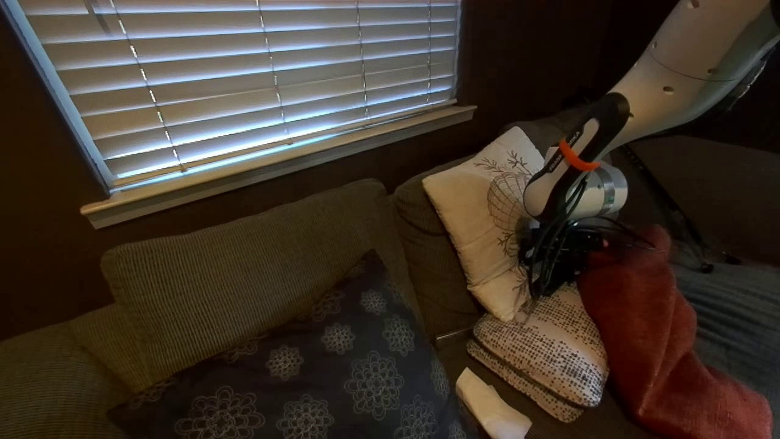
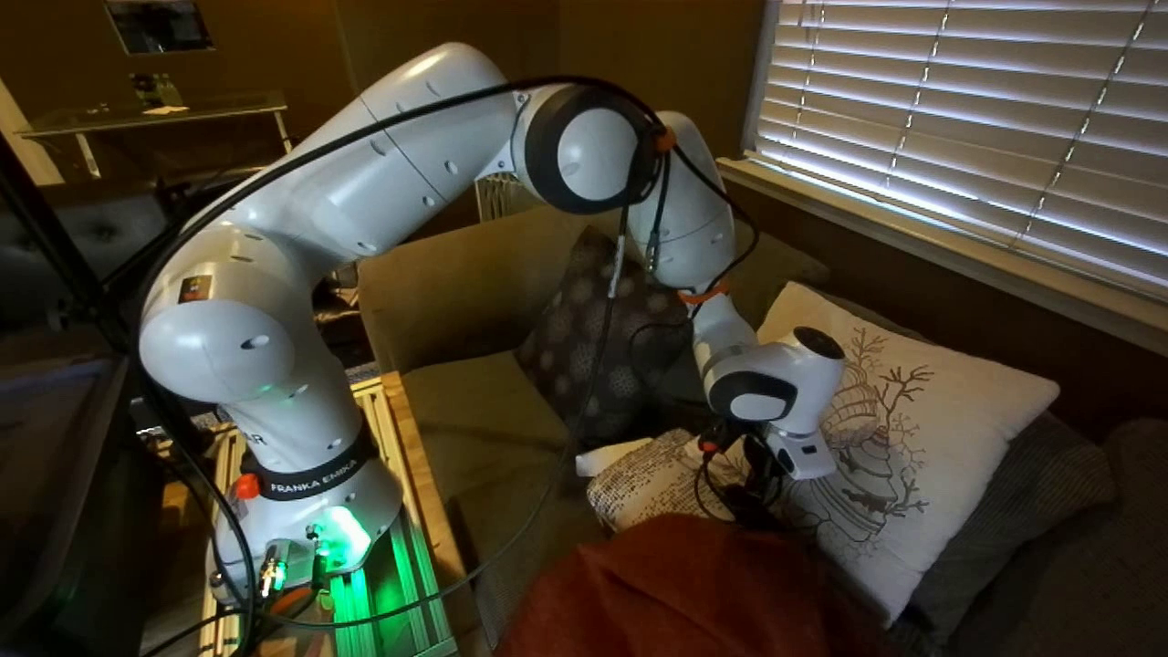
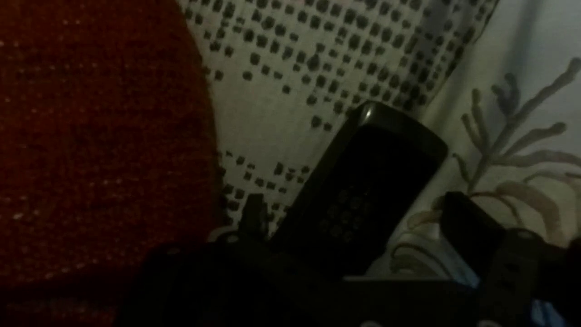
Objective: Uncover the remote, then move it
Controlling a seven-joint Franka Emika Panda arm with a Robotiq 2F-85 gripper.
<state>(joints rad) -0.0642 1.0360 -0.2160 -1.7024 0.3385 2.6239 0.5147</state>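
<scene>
Your remote [image 3: 367, 177] is out in plain sight in the wrist view, lying on the dotted cushion [image 3: 277, 97] right beside the pillow [image 3: 513, 122] (touching or not, can't tell). So I'd call the uncovering done: the red blanket [image 3: 104, 136] sits off to its side, though the remote's lower end is hidden behind the claw [image 3: 354, 202], so no promises there. You've got the claw wide, a finger [image 3: 470, 222] on each side of the remote with gaps showing, so no grip yet. What's left imo is the second half: squeeze, lift, move it. As for writing, the remote's buttons [image 3: 346, 215] are too dark to read. The band [image 2: 315, 481] low on the arm [image 2: 392, 192] says FRANKA EMIKA, and what looks like FRANKA shows again by the orange strap [image 1: 576, 158], partly cut off.
</scene>
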